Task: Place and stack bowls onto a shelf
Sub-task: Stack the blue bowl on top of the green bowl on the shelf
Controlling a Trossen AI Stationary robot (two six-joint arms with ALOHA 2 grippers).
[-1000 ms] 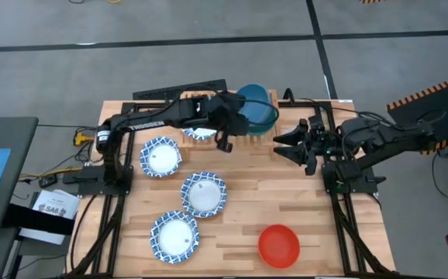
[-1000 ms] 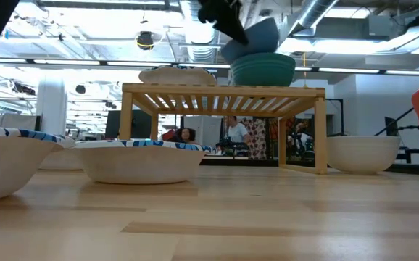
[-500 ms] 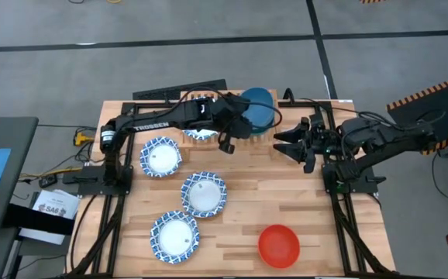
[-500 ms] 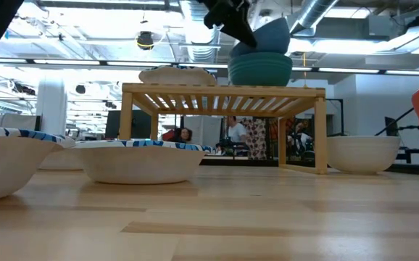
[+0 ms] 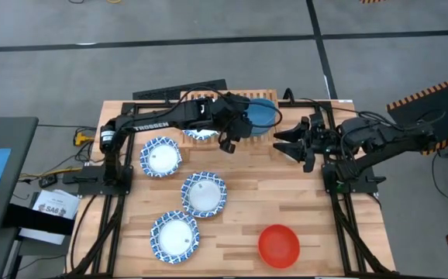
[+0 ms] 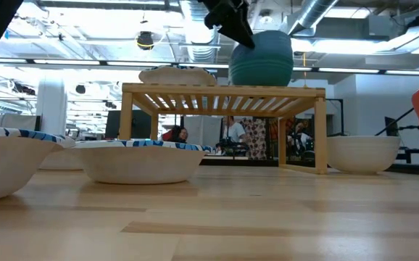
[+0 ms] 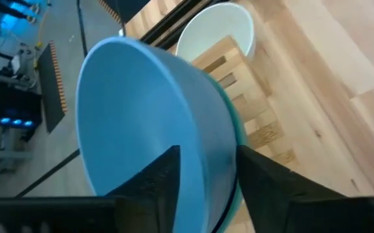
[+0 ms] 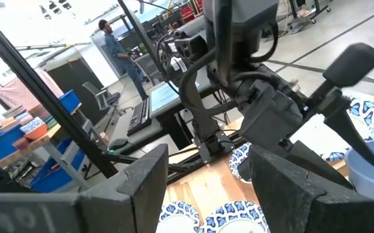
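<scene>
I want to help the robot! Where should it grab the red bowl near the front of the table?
Probably by the rim, from straight above. The red bowl sits upright and open, alone on the planks, so one finger can slip inside and one outside its thin wall. The right end effector is on its side of the table.

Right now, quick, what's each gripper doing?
Left gripper: letting go of the blue bowl, over the shelf.
Right gripper: open, holding nothing, beside the shelf.

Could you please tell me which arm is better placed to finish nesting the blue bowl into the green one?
Left: the left gripper is already letting go of the blue bowl in the green bowl on the shelf.
</scene>
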